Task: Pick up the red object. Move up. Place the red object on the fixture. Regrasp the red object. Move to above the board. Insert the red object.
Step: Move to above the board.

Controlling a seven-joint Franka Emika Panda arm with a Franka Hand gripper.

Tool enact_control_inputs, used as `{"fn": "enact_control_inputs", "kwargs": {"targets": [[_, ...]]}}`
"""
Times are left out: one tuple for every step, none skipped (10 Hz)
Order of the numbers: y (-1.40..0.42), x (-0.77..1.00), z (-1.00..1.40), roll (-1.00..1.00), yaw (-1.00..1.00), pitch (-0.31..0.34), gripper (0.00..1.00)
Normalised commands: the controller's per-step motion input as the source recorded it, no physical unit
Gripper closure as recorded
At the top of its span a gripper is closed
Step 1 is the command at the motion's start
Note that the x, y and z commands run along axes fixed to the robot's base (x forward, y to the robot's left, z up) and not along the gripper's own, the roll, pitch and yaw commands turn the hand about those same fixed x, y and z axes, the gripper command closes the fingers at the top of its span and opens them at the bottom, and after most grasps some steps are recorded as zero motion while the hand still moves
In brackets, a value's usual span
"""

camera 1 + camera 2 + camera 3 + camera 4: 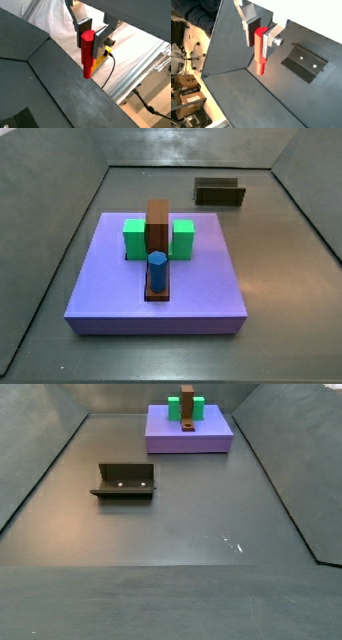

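Dark surface lies bare around the empty fixture, so I judge pickup and lift done: my tool clamps the red object aloft, with placing, regrasping and insertion into the board left.

Looks like a robotics lab bench to me: the work area is a dark grey tray floor with sloped walls, holding only purpose-built test pieces like the purple board with its blocks and the fixture. The gripper, holding the red object, hangs over the tray's edge, past which a wrist view shows aluminium framing, white sheeting and loose black cables. Another wrist view catches cardboard boxes of gear beside the enclosure.
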Motion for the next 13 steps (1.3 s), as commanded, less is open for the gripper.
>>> {"fn": "enact_control_inputs", "kwargs": {"targets": [[-1.4, -1.08, 0.27, -1.0, -0.11, 0.141, 1.0], [-1.4, -1.11, 0.29, -1.0, -0.11, 0.131, 1.0], [-1.4, -1.2, 0.29, -1.0, -0.1, 0.116, 1.0], [-1.4, -1.21, 0.26, -1.0, -0.09, 0.125, 1.0], [-1.4, -1.18, 0.28, -1.0, -0.08, 0.133, 1.0], [-1.4, -1.19, 0.27, -1.0, -0.07, 0.135, 1.0], [-0.4, -0.38, 0.07, -1.0, -0.05, 0.133, 1.0], [-0.13, -0.17, 0.01, -1.0, -0.05, 0.132, 1.0], [0.01, -0.02, -0.01, -1.0, -0.04, 0.141, 1.0], [-0.03, -0.07, 0.02, -1.0, -0.03, 0.119, 1.0], [0.0, -0.08, -0.01, -1.0, -0.01, 0.081, 1.0], [0.03, -0.06, 0.01, -0.79, -0.01, 0.054, 1.0], [0.02, -0.04, 0.0, -0.49, -0.01, 0.021, 1.0]]}}
